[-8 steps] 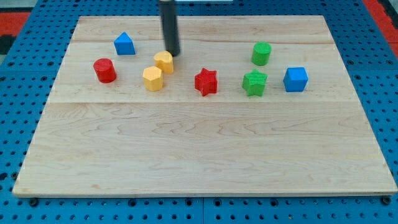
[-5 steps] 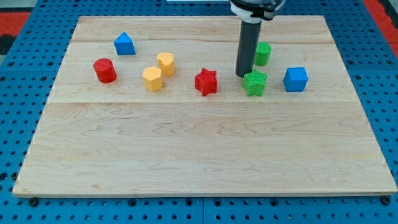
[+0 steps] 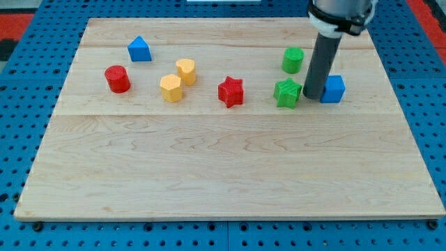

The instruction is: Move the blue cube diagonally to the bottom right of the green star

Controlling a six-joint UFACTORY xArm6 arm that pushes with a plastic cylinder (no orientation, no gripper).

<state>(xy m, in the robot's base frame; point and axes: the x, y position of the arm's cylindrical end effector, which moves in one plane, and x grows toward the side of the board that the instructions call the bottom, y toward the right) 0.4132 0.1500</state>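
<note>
The blue cube (image 3: 335,89) sits at the view's right, level with the green star (image 3: 286,93) and to its right. My tip (image 3: 311,96) stands on the board in the gap between them, close to the cube's left side; whether it touches is unclear. The rod hides part of the cube's left edge.
A green cylinder (image 3: 293,61) lies just above the star. A red star (image 3: 231,91) is mid-board. Two yellow blocks (image 3: 185,70) (image 3: 171,88), a red cylinder (image 3: 117,79) and a blue house-shaped block (image 3: 139,49) lie at the left. The wooden board (image 3: 223,174) ends near the cube's right.
My tip has swept from beside the yellow blocks rightwards, past the green star's upper left, to between the star and the blue cube. One yellow block and the green star have moved slightly.
</note>
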